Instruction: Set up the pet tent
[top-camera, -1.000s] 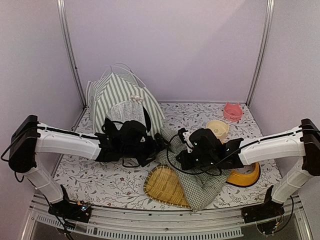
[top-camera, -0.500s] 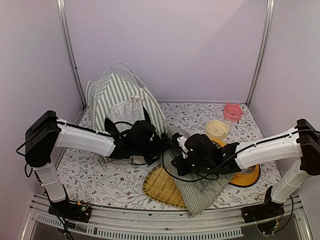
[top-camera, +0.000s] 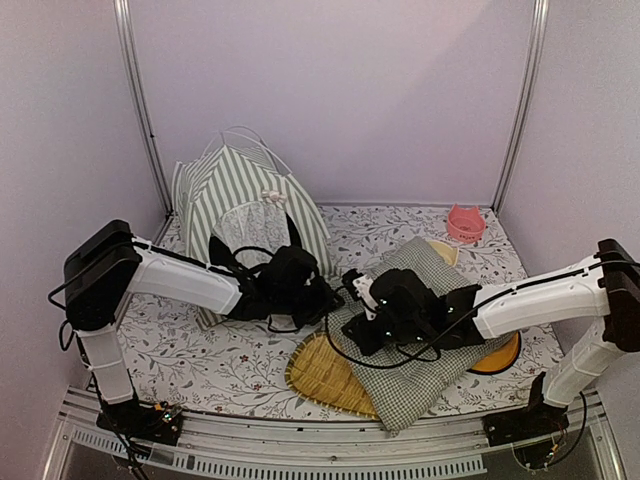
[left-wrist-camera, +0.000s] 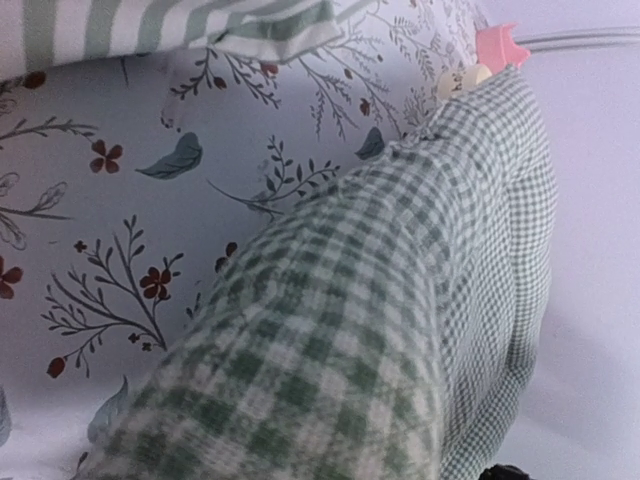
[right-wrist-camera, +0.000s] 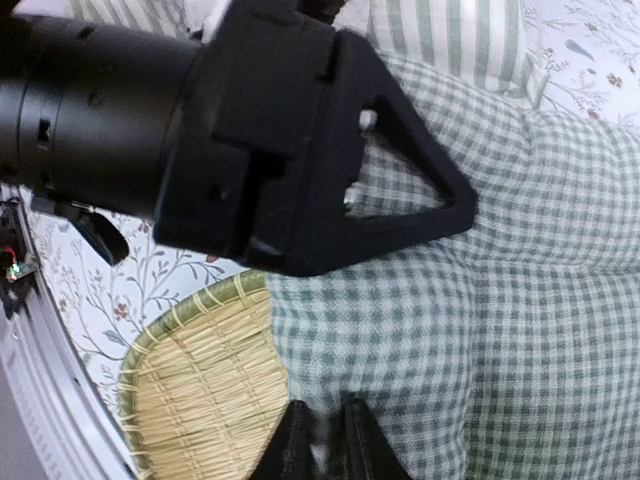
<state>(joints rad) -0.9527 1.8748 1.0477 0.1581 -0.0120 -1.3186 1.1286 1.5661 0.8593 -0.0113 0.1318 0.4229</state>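
Note:
The pet tent (top-camera: 250, 200) stands upright at the back left, striped grey-green and white, lace door facing the front; its hem shows in the wrist views (left-wrist-camera: 200, 25) (right-wrist-camera: 450, 35). A green-white gingham cushion (top-camera: 440, 330) lies spread right of it. My left gripper (top-camera: 328, 293) is closing on the cushion's left corner; its fingers (right-wrist-camera: 430, 215) rest on the cloth, and cushion fabric (left-wrist-camera: 380, 300) bulges up to that wrist camera, hiding the jaws there. My right gripper (top-camera: 356, 298) (right-wrist-camera: 322, 440) sits just right of it, jaws slightly open, with a fold of the cushion (right-wrist-camera: 520, 300) lying between them.
A woven bamboo tray (top-camera: 325, 375) (right-wrist-camera: 200, 380) lies at the front, partly under the cushion. An orange dish (top-camera: 503, 355) peeks out at the cushion's right. A pink cat-ear bowl (top-camera: 466, 222) (left-wrist-camera: 497, 42) stands at the back right. Metal frame posts rise at both back corners.
The cushion has flopped open toward the back right, covering the cream bowl. My left gripper reached right onto its corner and is nearly closed. My right gripper's jaws have parted.

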